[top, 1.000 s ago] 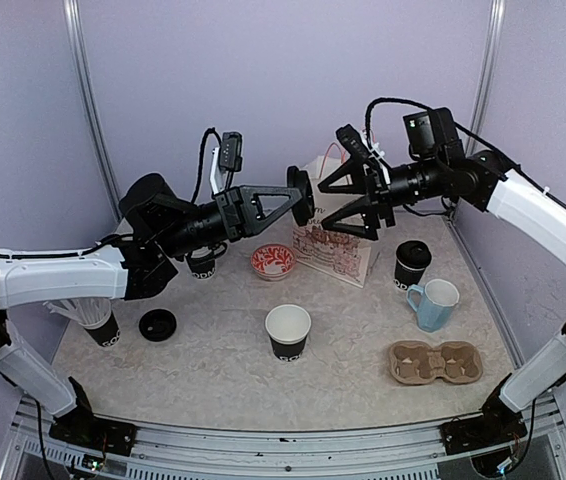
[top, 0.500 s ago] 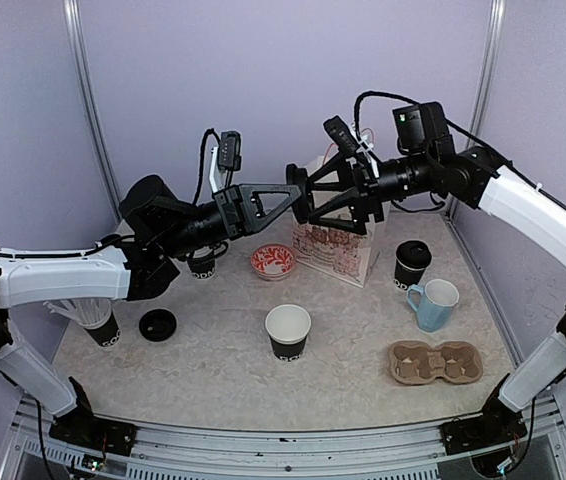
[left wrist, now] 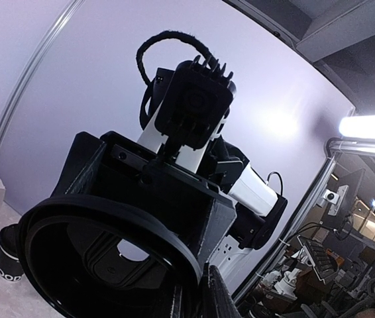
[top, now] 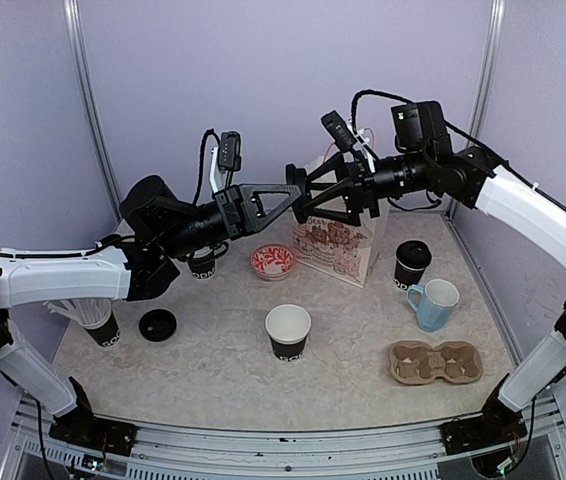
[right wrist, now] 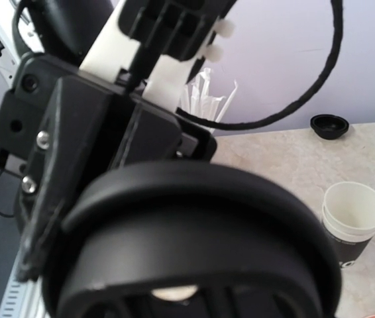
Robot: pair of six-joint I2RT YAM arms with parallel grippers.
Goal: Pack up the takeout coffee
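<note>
lid (top: 296,193) is clamped in my left end effector (top: 290,194), raised above the counter (top: 213,370) near the paper bag (top: 338,250). my right end effector (top: 311,197) has jaws apart around it. i see one open cup (top: 288,333) mid-counter and a lidded cup (top: 412,264) beside the blue mug (top: 435,304).

- Behind your left tool (top: 295,196), you see plain lilac walls (top: 283,70).
- Below it lies a mottled beige desk (top: 213,352).
- Ahead of it, a strip light (left wrist: 370,126) glows.
</note>
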